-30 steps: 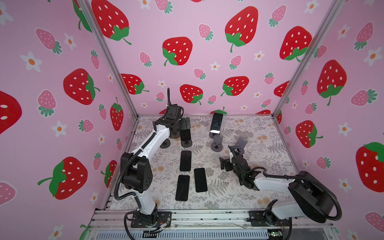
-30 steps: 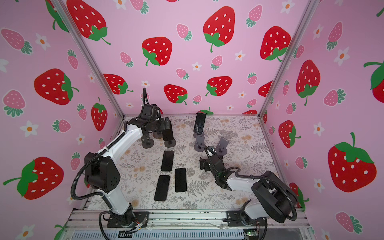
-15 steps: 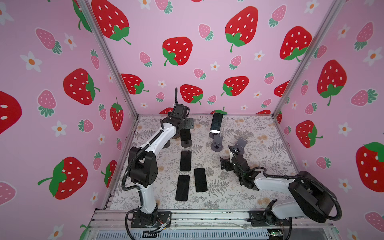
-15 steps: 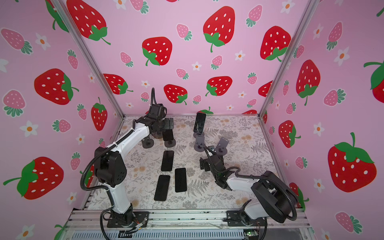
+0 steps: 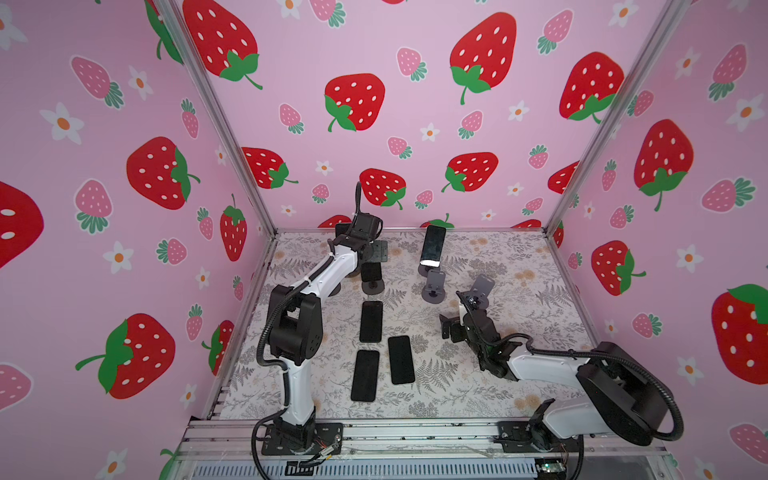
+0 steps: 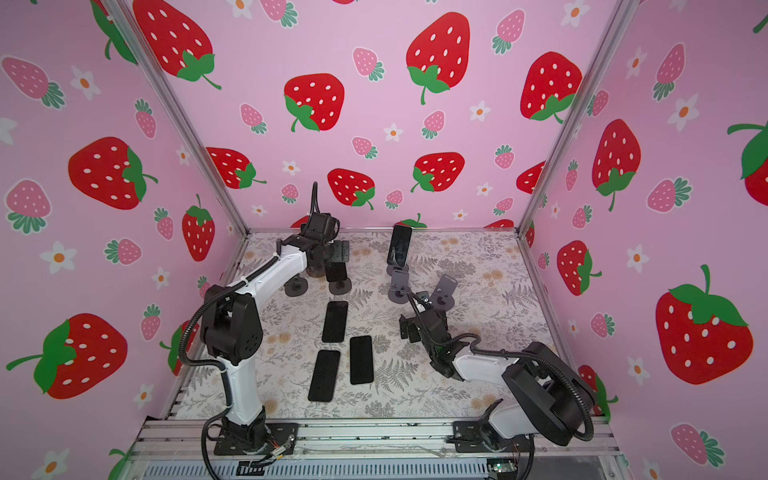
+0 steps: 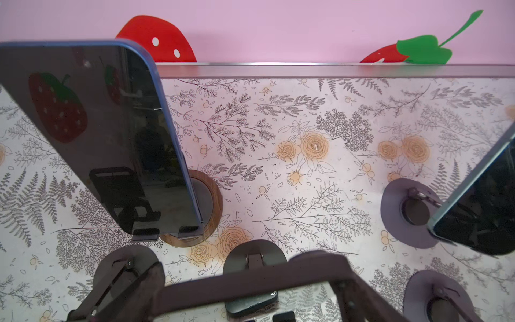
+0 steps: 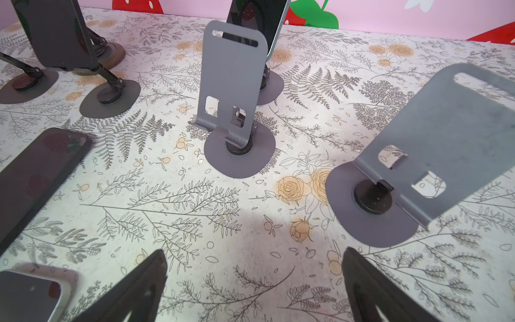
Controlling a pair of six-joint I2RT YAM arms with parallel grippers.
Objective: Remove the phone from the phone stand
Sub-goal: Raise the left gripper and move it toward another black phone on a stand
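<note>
the left tool (image 5: 371, 254) sits deep among a cluster of dark phone stands near the pink strawberry-print back wall (image 5: 415, 124). its fingers are hidden in every view, so i cannot tell how wide it stands or whether it has hold of anything. just beyond it, toward the wall, a dark-screened phone with a blue rim (image 7: 97, 133) leans in a stand with a round wooden base (image 7: 207, 220), and a strawberry is mirrored in its glass. well off to this tool's right, a silver-rimmed phone (image 5: 433, 245) rests on a grey metal stand (image 7: 395, 206).

the right tool (image 8: 255, 252) hangs low over the floral-printed worktop (image 8: 195, 195), its two dark fingers spread wide with nothing between them. just ahead of it stand two empty grey sheet-metal stands (image 8: 232, 83) (image 8: 446, 139). off its left side three black phones (image 5: 371, 322) (image 5: 401, 359) (image 5: 365, 376) lie flat on the worktop.
</note>
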